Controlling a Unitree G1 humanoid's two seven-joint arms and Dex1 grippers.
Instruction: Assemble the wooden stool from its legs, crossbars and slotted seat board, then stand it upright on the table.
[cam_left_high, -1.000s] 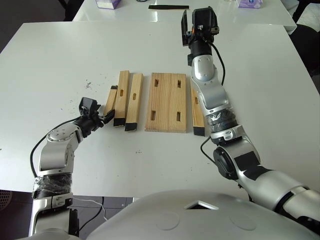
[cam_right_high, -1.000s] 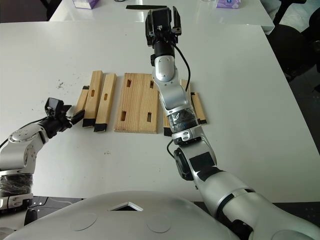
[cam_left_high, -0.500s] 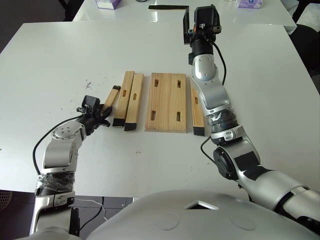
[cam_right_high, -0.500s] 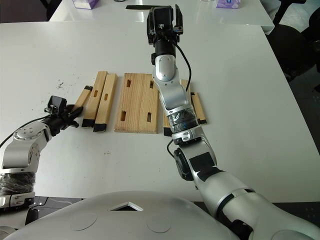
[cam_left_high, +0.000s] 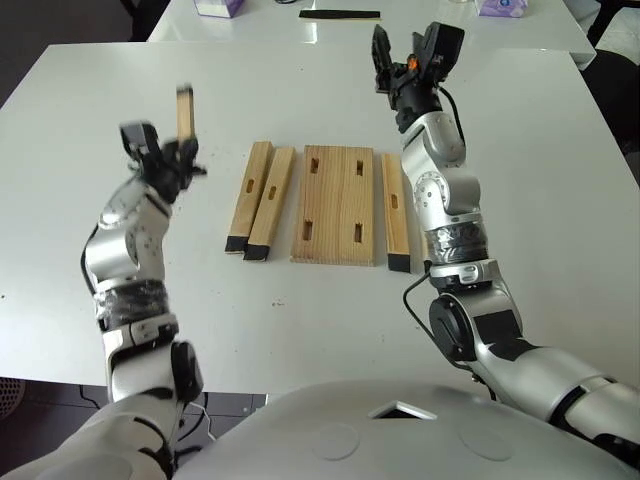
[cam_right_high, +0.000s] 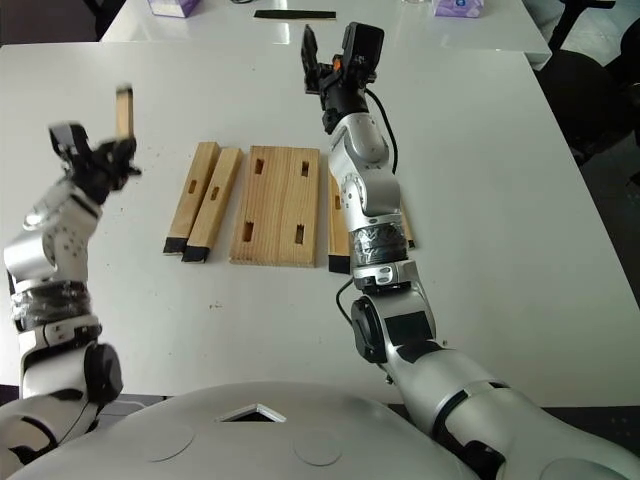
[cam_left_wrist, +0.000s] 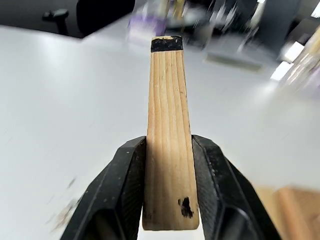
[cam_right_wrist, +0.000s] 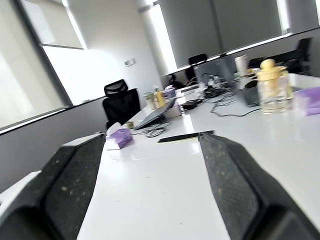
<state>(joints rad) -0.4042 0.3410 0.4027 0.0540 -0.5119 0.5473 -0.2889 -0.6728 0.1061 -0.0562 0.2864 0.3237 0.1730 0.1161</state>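
Left pincer (cam_left_wrist: 170, 150) is clamped on a short pale wooden crossbar with one black-tipped end (cam_left_wrist: 169, 100), its two black fingers (cam_left_wrist: 129, 175) pressed against opposite faces of the stick. It holds the crossbar pointing forward, nearly level, in the air, black tip at the end away from the pincer, raised above the white bench (cam_left_high: 80, 250) and well to the left of the flat rectangular wooden seat board with four slots (cam_left_high: 335, 205). That board lies flat on the bench. Just left of the board lie two slotted wooden legs with black near ends (cam_left_high: 247, 190), side by side and touching. Just right of the board, close along its edge, lies another slotted wooden leg (cam_left_high: 394, 205). Right pincer (cam_left_high: 408, 55) hangs above the bench beyond the board's far right corner, its fingers spread wide apart with nothing between them.
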